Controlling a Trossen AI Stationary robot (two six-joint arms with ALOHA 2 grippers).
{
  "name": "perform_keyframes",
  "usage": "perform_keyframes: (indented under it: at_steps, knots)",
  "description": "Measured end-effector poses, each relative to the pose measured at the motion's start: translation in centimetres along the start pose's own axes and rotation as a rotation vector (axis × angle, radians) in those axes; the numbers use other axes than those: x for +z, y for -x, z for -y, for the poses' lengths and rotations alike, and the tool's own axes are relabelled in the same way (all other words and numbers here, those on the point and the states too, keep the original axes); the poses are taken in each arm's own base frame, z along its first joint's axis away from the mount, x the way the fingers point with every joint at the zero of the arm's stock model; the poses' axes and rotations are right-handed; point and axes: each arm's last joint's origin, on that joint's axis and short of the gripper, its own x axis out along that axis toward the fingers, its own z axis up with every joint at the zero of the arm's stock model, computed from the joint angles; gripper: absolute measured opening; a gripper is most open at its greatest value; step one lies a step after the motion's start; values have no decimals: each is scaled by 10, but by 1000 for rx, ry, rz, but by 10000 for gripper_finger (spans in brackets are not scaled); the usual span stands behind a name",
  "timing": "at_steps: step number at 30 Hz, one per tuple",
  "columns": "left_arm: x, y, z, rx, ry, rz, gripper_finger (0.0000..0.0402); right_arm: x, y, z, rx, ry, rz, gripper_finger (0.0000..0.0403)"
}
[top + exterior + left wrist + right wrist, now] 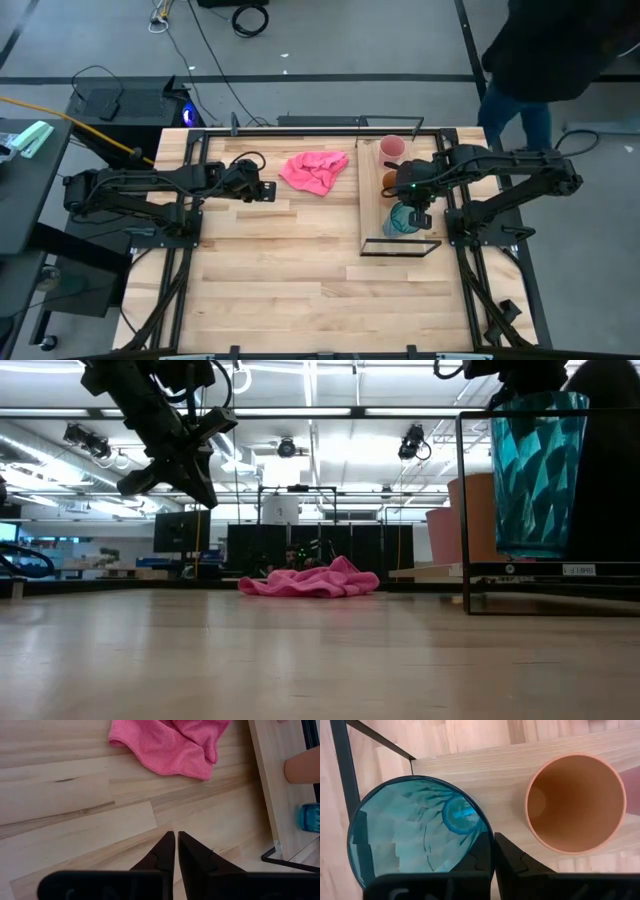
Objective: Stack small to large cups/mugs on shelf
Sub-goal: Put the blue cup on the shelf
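My right hand (492, 851) is pinching the teal cup's (417, 830) rim on the shelf (510, 770), just beside the orange cup (575, 802). A snagged rim on release could tip it against that neighbour. Left hand (176, 851), pressed together, waits over the bench (75, 795).

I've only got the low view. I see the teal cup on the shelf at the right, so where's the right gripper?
Observer: In its wrist view, the right gripper is shut on the teal cup's rim, with one finger inside.
Operator: Is anything nested yet?
Observer: No. From above, the three stand apart in a row along the shelf: pink cup at the far end, orange cup in the middle, teal nearest.
Operator: Is the left gripper holding anything?
Observer: No. The left gripper is shut and empty, above bare table short of the cloth.
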Motion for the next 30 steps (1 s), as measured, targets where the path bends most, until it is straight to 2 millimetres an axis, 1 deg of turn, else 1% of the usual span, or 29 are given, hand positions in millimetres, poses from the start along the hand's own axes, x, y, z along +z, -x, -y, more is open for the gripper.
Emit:
perform_keyframes:
  at_steps: [6, 15, 25, 30]
  knots:
    - [0, 0, 0, 0, 0, 0, 24, 1, -1, 0, -8, 0, -3, 7]
    - [0, 0, 0, -2, 0, 0, 35, 5, -6, -1, -14, 7, -13, 7]
    - [0, 0, 0, -1, -1, 0, 24, 6, -6, 3, -24, -10, -17, 14]
    - [0, 0, 0, -1, -4, 0, 27, 6, -6, 4, -26, -8, -18, 15]
